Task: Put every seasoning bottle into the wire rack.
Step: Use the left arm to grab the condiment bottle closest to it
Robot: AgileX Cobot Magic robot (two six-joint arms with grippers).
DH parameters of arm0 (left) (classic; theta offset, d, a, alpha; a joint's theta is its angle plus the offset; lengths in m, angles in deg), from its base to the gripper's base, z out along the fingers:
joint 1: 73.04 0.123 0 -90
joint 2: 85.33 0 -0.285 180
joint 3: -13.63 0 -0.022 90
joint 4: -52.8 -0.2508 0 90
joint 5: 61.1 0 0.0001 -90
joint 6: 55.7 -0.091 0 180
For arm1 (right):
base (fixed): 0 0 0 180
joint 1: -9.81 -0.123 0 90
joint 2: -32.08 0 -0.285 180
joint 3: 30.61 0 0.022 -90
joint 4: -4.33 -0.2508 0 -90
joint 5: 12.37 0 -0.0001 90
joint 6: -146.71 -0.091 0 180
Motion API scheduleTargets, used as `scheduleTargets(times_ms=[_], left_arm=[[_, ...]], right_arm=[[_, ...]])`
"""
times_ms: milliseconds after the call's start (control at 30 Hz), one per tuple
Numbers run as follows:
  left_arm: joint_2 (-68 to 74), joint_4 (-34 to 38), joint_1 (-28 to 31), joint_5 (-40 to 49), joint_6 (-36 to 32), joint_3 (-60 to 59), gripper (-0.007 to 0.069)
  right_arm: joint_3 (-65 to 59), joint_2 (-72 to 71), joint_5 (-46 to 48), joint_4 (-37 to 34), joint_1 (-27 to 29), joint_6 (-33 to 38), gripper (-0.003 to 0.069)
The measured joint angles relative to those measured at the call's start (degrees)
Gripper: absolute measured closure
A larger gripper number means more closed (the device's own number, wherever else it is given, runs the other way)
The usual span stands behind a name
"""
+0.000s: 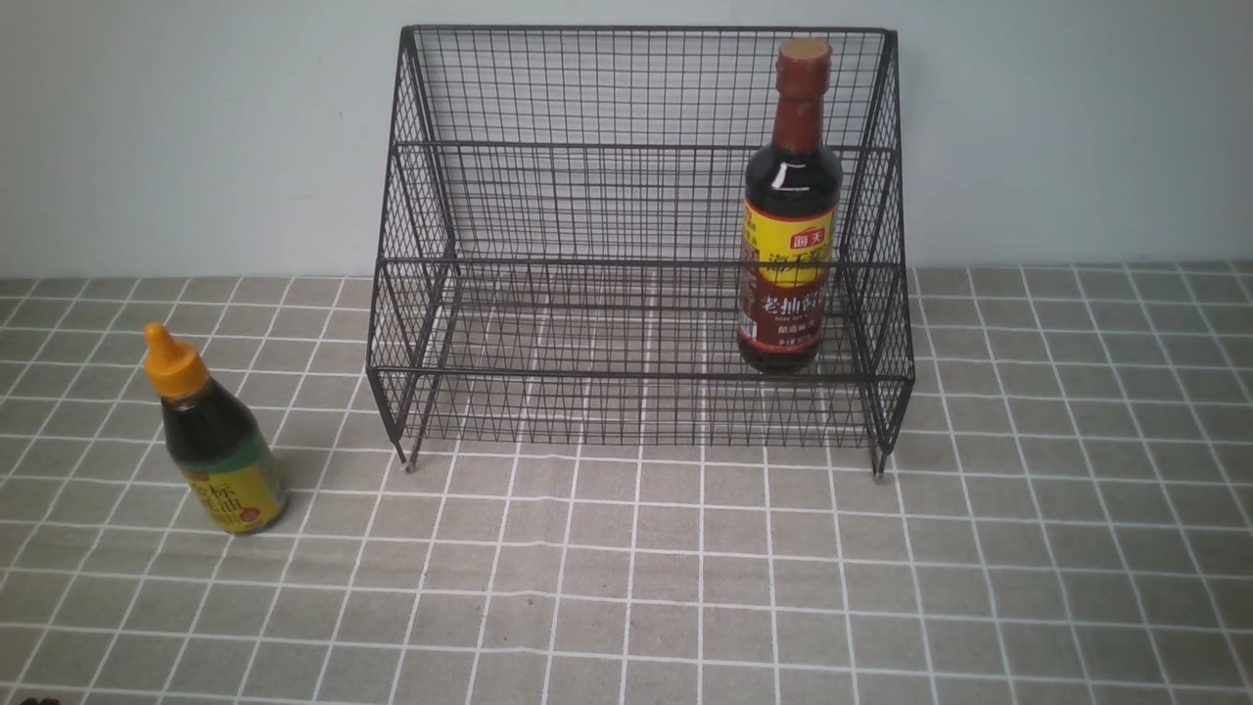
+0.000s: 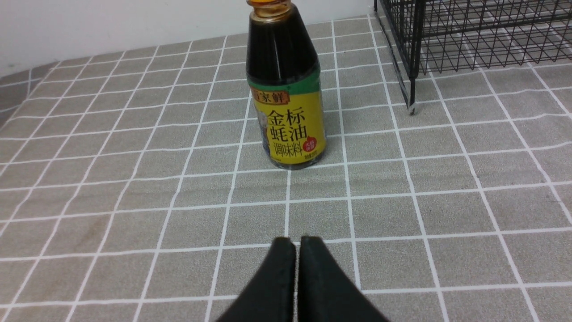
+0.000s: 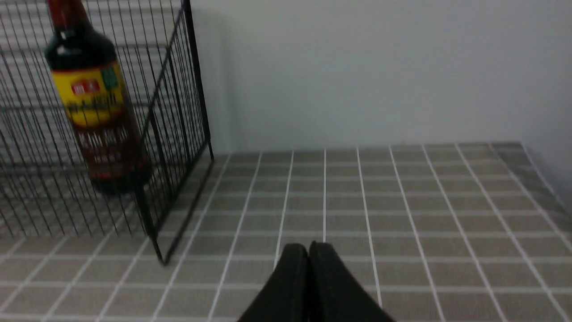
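Observation:
The dark wire rack [image 1: 626,147] stands at the back middle of the table. A tall seasoning bottle [image 1: 791,211] with a brown-red cap and yellow-and-red label stands upright inside the rack at its right end; it shows again as the tall bottle [image 3: 96,112] behind the mesh. A short squat bottle [image 1: 215,441] with an orange pointed cap stands upright on the table, left of the rack. My left gripper [image 2: 297,241] is shut and empty, a short way in front of this squat bottle [image 2: 286,89]. My right gripper [image 3: 308,247] is shut and empty, well in front of the rack, off to its right.
A grey checked cloth [image 1: 685,587] covers the table. A pale wall [image 1: 196,127] runs close behind the rack. The rack's front left foot [image 2: 412,107] stands to one side of the squat bottle. Neither arm shows in the front view.

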Motion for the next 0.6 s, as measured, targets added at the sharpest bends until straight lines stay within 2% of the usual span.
scheduleTargets(times_ms=[100,600], left_arm=[[0.0,0.0,0.0,-0.1,0.0,0.0,0.0631],[0.0,0.0,0.0,-0.1,0.0,0.0,0.0631]], right_arm=[[-3.7,-0.1,0.1,-0.1,0.0,-0.3,0.0672],[-3.9,-0.3,-0.7,-0.2,0.0,-0.3,0.0673]])
